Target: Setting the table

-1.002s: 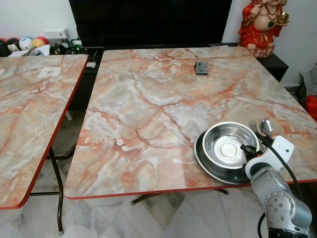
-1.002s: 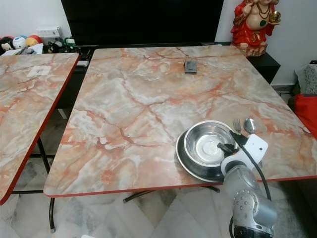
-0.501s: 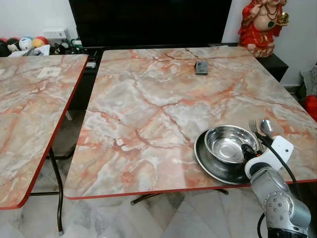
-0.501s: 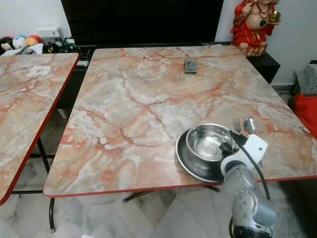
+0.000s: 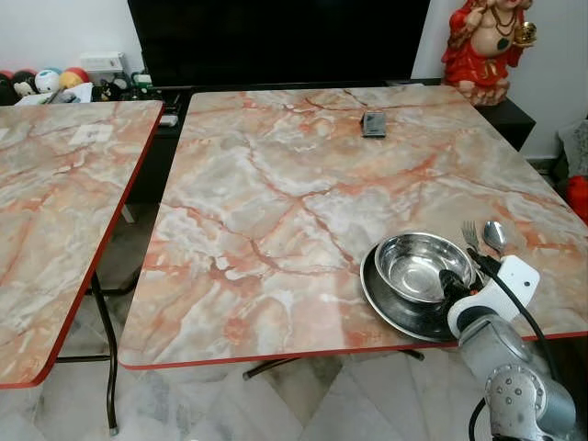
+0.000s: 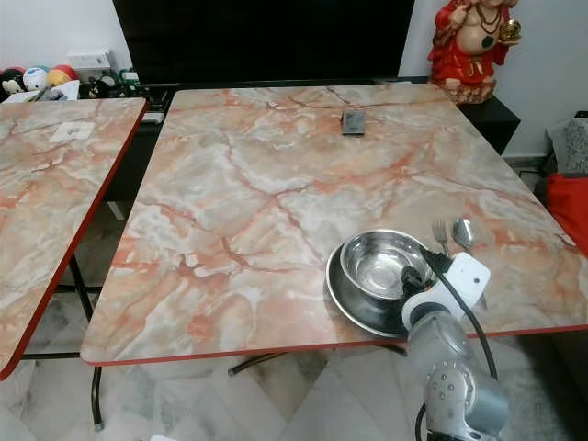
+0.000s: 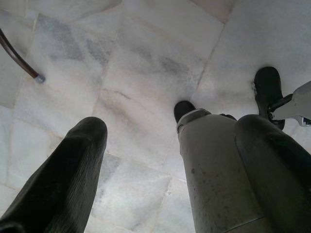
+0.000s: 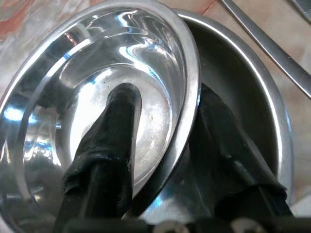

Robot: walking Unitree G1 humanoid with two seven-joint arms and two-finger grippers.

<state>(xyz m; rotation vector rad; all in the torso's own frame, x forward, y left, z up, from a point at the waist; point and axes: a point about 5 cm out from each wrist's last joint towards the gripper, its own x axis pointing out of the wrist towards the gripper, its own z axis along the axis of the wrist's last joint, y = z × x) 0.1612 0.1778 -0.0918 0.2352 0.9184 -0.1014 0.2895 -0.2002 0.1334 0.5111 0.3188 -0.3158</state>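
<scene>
right gripper (image 8: pixel 160 141) is open across the rim of the steel bowl (image 5: pixel 418 266): one finger inside the basin, the other outside, between bowl wall and plate (image 5: pixel 397 308); but the bowl is not in the grip, the fingers only straddle the rim section nearest the robot, and the rest of it runs away from the gripper toward the far side of the table (image 5: pixel 276 184); bowl is round, no long axis to line up; what matters is tilt: in the right wrist view the side at the gripper sits high and the bowl's rim crosses over the plate's rim rather than nesting level, so I'd judge it resting tilted on the plate, the side away from the gripper possibly touching the plate, can't confirm; any move has to clear the plate rim first or the plate gets dragged; plate is at the table's near right corner, close to the red edge; fork (image 5: pixel 470 234) and spoon (image 5: pixel 494 234) lie just beyond the plate on its right, side by side, handles pointing back toward the robot, close to the right wrist's path; left gripper (image 7: pixel 146 160) hangs idle over the floor with fingers apart, well away from the bowl, so the right arm is the only candidate; bowl looks polished stainless, shallow, empty, bright reflections inside; plate is darker grey metal, wider than the bowl; thin slick rim, a pinch could slip if it swings.
</scene>
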